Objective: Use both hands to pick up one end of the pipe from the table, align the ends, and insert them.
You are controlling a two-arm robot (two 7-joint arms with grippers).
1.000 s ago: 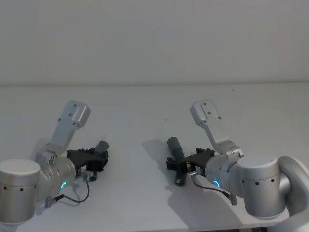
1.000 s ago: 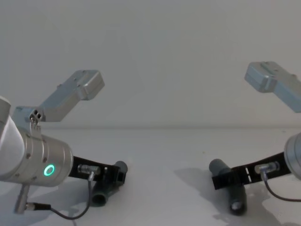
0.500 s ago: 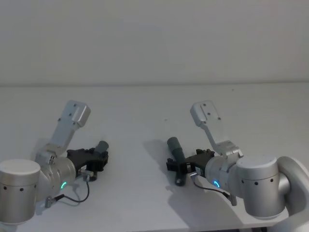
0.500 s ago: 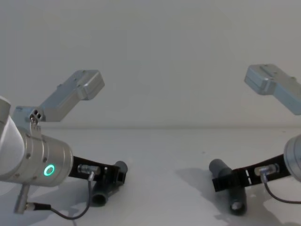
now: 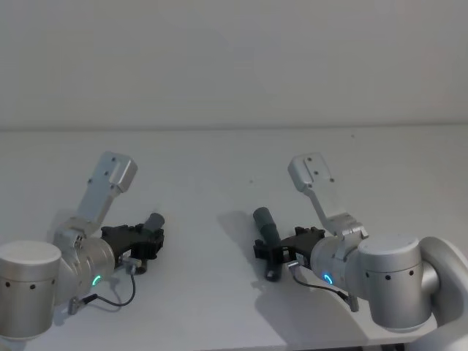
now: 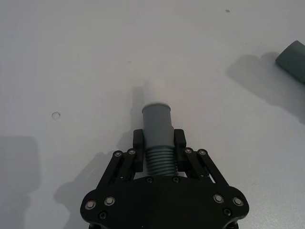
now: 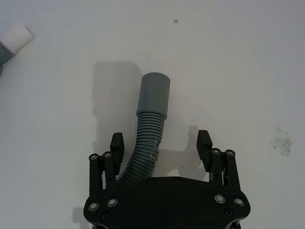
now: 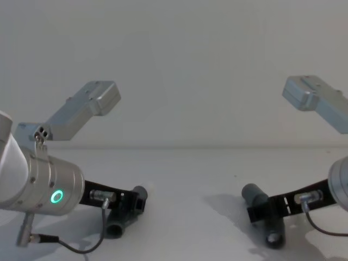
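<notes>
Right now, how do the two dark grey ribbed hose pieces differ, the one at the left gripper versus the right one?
The left dark grey ribbed hose piece ends in a narrower white tip; the right dark grey ribbed hose piece ends in a wider plain grey cuff. The left piece is clamped in the left gripper; the right piece lies between the right gripper's open fingers. Both have ribbed middles.

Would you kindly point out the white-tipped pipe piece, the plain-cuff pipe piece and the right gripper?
white-tipped pipe piece (image 6: 157, 125): left wrist view, grey cuff.
plain-cuff pipe piece (image 7: 153, 93): right wrist view, wide cuff.
right gripper (image 7: 160, 138): right wrist view, midway between fingertips.
</notes>
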